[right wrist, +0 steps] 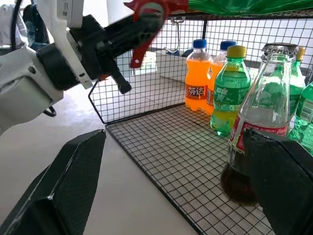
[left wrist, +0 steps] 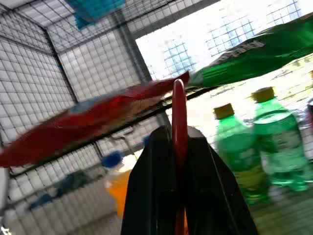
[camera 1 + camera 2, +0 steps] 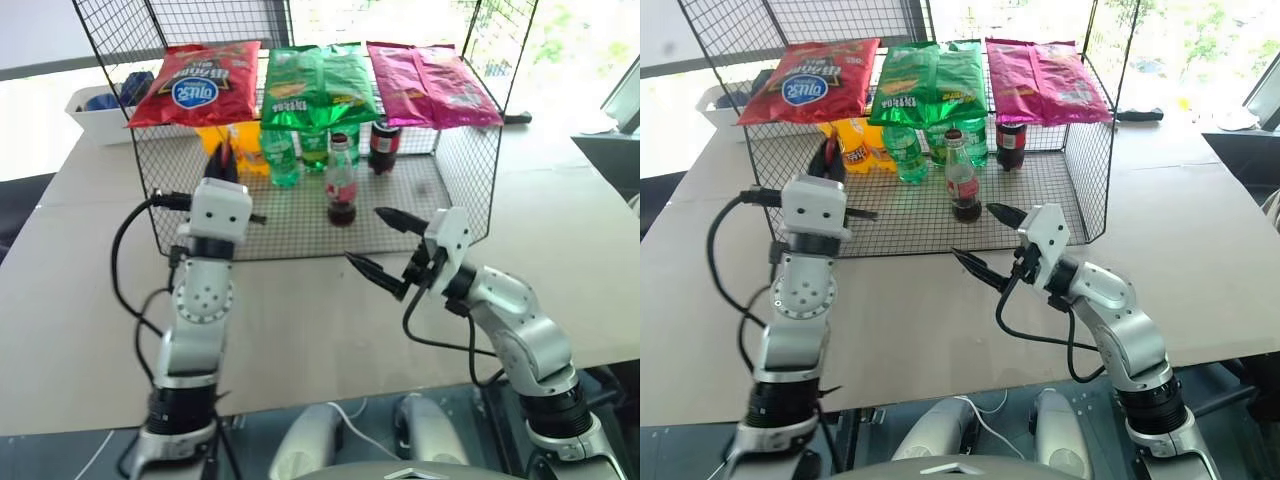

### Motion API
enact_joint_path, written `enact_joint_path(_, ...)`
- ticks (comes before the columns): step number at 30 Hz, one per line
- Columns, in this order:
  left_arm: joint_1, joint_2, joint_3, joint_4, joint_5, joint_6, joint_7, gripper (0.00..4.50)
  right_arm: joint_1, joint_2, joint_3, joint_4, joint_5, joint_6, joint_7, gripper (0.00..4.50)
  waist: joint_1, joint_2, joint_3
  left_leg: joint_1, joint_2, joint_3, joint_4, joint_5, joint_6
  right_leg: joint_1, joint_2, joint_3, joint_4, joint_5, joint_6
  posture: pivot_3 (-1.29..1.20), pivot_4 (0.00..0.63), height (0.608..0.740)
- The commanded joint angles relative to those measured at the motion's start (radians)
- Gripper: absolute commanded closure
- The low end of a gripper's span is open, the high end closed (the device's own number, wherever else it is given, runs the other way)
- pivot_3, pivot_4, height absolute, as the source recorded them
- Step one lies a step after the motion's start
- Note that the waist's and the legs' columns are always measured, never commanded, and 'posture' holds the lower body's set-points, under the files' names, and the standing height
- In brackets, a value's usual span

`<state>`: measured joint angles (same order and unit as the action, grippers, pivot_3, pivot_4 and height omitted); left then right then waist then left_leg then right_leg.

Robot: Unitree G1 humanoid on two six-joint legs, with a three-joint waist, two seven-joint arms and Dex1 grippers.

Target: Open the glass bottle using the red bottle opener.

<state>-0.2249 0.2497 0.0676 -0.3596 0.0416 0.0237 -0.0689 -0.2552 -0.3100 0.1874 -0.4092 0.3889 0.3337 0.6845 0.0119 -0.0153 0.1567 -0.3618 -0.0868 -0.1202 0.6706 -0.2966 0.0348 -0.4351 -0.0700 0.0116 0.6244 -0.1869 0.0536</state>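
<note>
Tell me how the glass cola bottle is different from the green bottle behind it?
The glass bottle is clear with dark cola low down; the green bottle is green all over. The glass one has a red-pink label and metal cap, the green one a yellow cap. Both stand upright on the wire shelf.

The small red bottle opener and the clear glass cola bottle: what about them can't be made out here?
- Red bottle opener: left wrist view, the left hand has its black fingers covering the head; the handle shows edge-on.
- Clear glass cola bottle: right wrist view, a black finger of the right hand covers its lower side.
</note>
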Motion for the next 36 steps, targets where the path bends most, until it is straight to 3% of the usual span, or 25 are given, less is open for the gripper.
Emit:
enact_joint_path(1, -0.017, -0.011, 0.001, -0.096, -0.168, 0.055, -0.095, 4.48, 0.007, -0.039, -0.013, -0.02, 0.05, 0.053, 0.045, 0.0, 0.0, 0.0, 0.0, 0.0, 0.0, 0.0, 0.0, 0.0, 0.0, 0.0, 0.0, 0.0, 0.0, 0.0, 0.0, 0.0, 0.15, 0.734)
enact_joint_path(8, -0.042, -0.141, 0.012, -0.126, -0.771, 0.33, -0.25, 4.48, -0.04, -0.073, -0.028, -0.052, 0.188, 0.357, -0.008, 0.0, 0.001, -0.001, 0.0, 0.0, 0.0, 0.001, 0.001, 0.0, 0.0, 0.001, 0.001, 0.001, 0.0, 0.0, 0.0, 0.0, 0.15, 0.734)
enact_joint_path(15, 0.007, -0.142, 0.045, -0.089, -1.237, 0.56, -0.317, 4.48, -0.11, -0.016, -0.12, -0.072, 0.48, 0.647, -0.08, 0.0, -0.001, -0.001, 0.0, 0.0, 0.001, 0.0, 0.001, 0.0, 0.0, 0.0, 0.001, 0.001, 0.0, 0.0, 0.0, 0.0, 0.15, 0.734)
enact_joint_path(23, 0.035, -0.098, 0.028, -0.051, -1.393, 0.679, -0.374, 4.48, -0.123, 0.003, -0.202, -0.108, 0.741, 0.779, -0.172, 0.0, 0.001, -0.001, 0.0, 0.0, 0.0, 0.001, 0.001, 0.0, 0.0, 0.001, 0.002, 0.001, 0.0, 0.0, 0.0, 0.0, 0.15, 0.734)
enact_joint_path(30, 0.037, -0.083, 0.021, -0.029, -1.407, 0.709, -0.42, 4.48, -0.14, -0.011, -0.231, -0.106, 0.836, 0.781, -0.249, 0.0, 0.001, -0.001, 0.0, 0.001, 0.0, 0.001, 0.001, 0.0, 0.0, 0.001, 0.002, 0.001, 0.0, 0.0, 0.0, 0.0, 0.15, 0.734)
enact_joint_path(36, 0.036, -0.08, 0.028, -0.018, -1.411, 0.711, -0.439, 4.5, -0.134, -0.037, -0.223, -0.112, 0.873, 0.775, -0.275, 2.92, 0.001, -0.001, 0.0, 0.0, 0.0, 0.001, 0.001, 0.0, 0.0, 0.001, 0.002, 0.001, -0.001, 0.0, 0.0, 0.0, 0.15, 0.734)
